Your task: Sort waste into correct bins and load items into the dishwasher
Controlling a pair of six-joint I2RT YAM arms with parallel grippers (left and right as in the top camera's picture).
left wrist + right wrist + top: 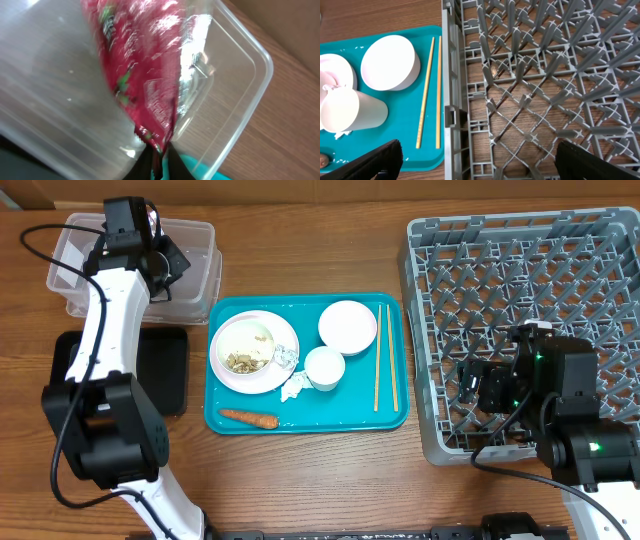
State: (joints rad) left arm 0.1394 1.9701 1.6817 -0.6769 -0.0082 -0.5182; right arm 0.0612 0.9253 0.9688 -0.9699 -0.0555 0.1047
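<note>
Left jaws pinch the wrapper (145, 75) by one end over the tub (267, 67) at far left; right jaws stand spread above the rack (451, 75); released off-centre, the light foil may catch the rim and slide onto the surface (285, 135).

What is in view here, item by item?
table: 1, brown, underneath
clear tub: 1, transparent, far left
black tray: 1, black, beside tub
teal tray: 1, teal, centre
plate: 1, white, teal tray
food scraps: heap, beige, on plate
tissue: crumpled pieces, white, by plate
bowl: 1, white, teal tray
cup: 1, white, teal tray
carrot: 1, orange, teal tray
chopsticks: 2, light wood, teal tray
dish rack: 1, grey, right
wrapper: 1, red, above tub
left end effector: 1, dark, shut on wrapper
right end effector: 1, black, open over dish rack
</note>
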